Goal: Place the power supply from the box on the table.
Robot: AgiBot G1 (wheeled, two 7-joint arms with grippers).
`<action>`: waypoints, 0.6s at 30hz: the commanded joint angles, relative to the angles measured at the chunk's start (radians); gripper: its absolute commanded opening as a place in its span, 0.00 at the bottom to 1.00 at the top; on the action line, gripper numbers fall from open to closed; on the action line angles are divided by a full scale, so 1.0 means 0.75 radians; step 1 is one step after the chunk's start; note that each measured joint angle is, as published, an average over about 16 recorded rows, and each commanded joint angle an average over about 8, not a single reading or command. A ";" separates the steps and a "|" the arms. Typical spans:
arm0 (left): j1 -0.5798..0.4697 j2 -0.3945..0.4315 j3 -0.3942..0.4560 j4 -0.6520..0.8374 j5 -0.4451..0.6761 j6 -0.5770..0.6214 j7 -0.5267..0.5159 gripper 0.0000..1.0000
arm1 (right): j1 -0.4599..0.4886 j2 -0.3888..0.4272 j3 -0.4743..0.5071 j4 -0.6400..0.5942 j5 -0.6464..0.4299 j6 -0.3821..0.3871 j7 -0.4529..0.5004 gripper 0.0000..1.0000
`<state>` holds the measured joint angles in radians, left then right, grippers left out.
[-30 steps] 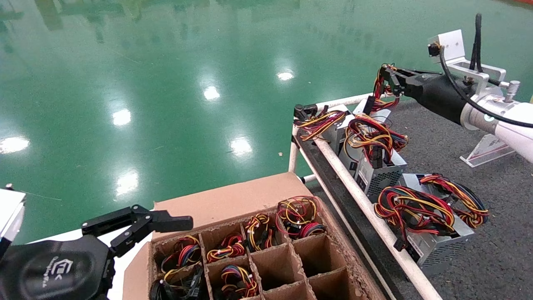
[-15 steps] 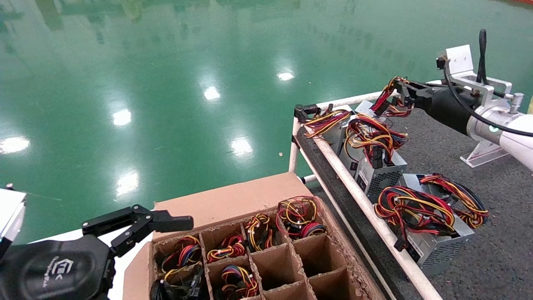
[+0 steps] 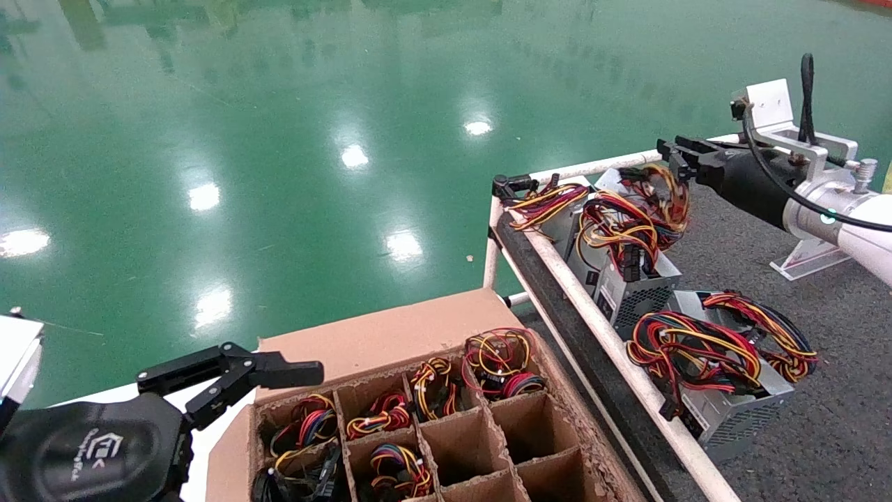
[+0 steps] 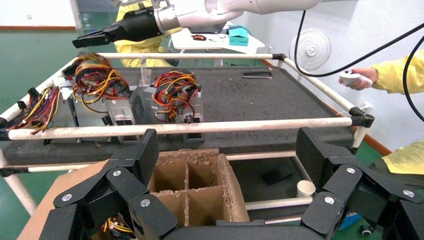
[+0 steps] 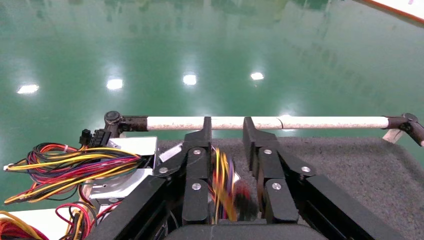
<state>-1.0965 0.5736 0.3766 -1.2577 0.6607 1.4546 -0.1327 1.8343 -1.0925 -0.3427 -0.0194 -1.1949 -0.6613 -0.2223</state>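
Note:
My right gripper (image 3: 670,149) hovers over the far corner of the table (image 3: 766,230), open. In the right wrist view its fingers (image 5: 200,145) stand apart and a blurred coil of wires (image 5: 225,185) hangs loose between them, touching neither. That coil (image 3: 658,199) belongs to the power supply (image 3: 608,178), which rests on the table by the far rail among others. The box (image 3: 390,335) is at the lower middle, several cells holding wire coils and others bare. My left gripper (image 3: 272,368) is parked open beside the box's left edge, nothing between its fingers (image 4: 150,150).
Three more power supplies (image 3: 725,390) (image 3: 627,286) (image 3: 550,206) lie along the table's white rail (image 3: 606,335). A clear stand (image 3: 812,254) sits at the table's right. In the left wrist view a person in yellow (image 4: 400,77) and a fan (image 4: 310,50) are beyond the table.
My right gripper came down and back from its raised spot, then let go of the wire coil. The coil dropped onto the power supplies by the far rail. The left arm stayed still.

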 commanded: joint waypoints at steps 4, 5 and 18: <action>0.000 0.000 0.000 0.000 0.000 0.000 0.000 1.00 | 0.000 0.000 0.001 0.000 0.001 -0.003 0.000 1.00; 0.000 0.000 0.000 0.000 0.000 0.000 0.000 1.00 | 0.000 0.000 0.001 0.000 0.001 -0.003 0.000 1.00; 0.000 0.000 0.000 0.000 0.000 0.000 0.000 1.00 | -0.011 0.007 0.003 0.020 0.011 -0.019 0.007 1.00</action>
<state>-1.0966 0.5737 0.3767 -1.2577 0.6607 1.4547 -0.1326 1.8138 -1.0799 -0.3392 0.0163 -1.1795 -0.6883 -0.2105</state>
